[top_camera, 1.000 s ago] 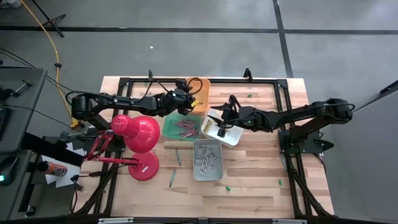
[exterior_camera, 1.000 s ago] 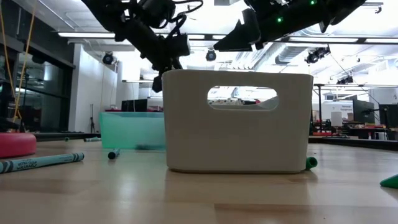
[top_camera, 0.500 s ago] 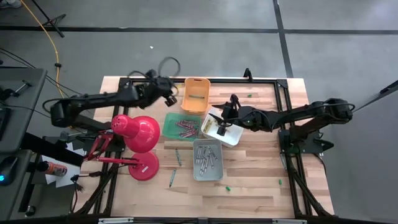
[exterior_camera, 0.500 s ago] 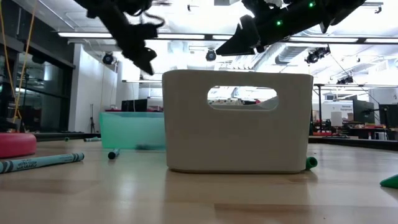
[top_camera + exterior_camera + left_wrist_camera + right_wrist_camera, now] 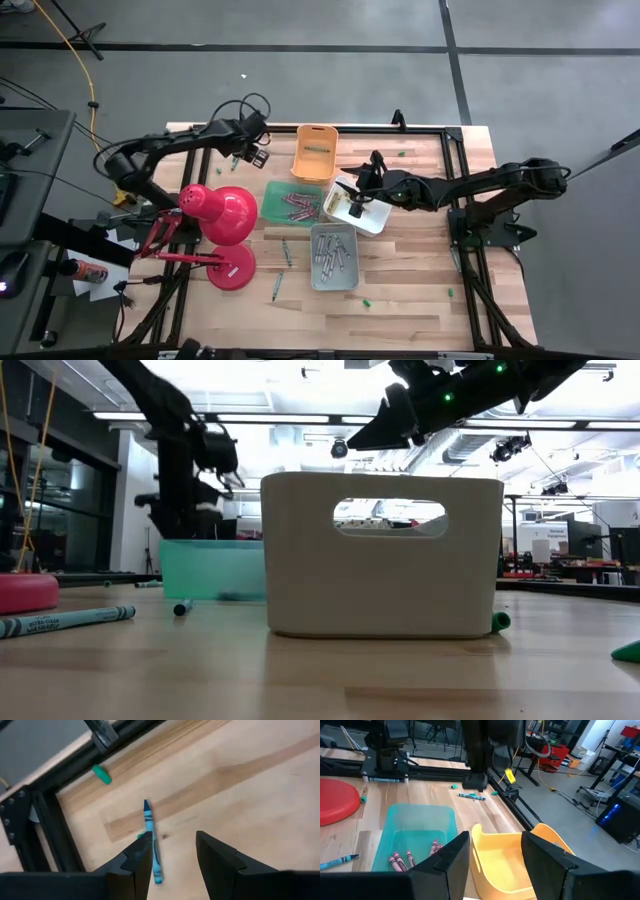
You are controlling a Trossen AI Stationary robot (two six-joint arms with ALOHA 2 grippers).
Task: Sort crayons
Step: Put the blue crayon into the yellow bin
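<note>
High view: the wooden table [image 5: 420, 290] carries a red desk lamp [image 5: 218, 213] at its left and four bins around the middle. The orange bin [image 5: 316, 153] sits farthest back, the green bin [image 5: 293, 204] just in front of it, the white bin [image 5: 362, 204] to the right, and the grey bin [image 5: 334, 256] nearest.

The left gripper [image 5: 247, 153] hangs over the far left of the table, left of the orange bin. Its fingers [image 5: 137, 860] stand apart and empty above a blue crayon [image 5: 152, 841] lying on the wood. The right gripper [image 5: 356, 184] hovers over the white bin, fingers [image 5: 452, 857] apart with nothing between them.

The crayons are spread out: pink ones [image 5: 298, 206] in the green bin, grey ones [image 5: 332, 253] in the grey bin, a yellow one [image 5: 356, 212] in the white bin, and loose crayons [image 5: 284, 250] on the table left of the grey bin.
</note>
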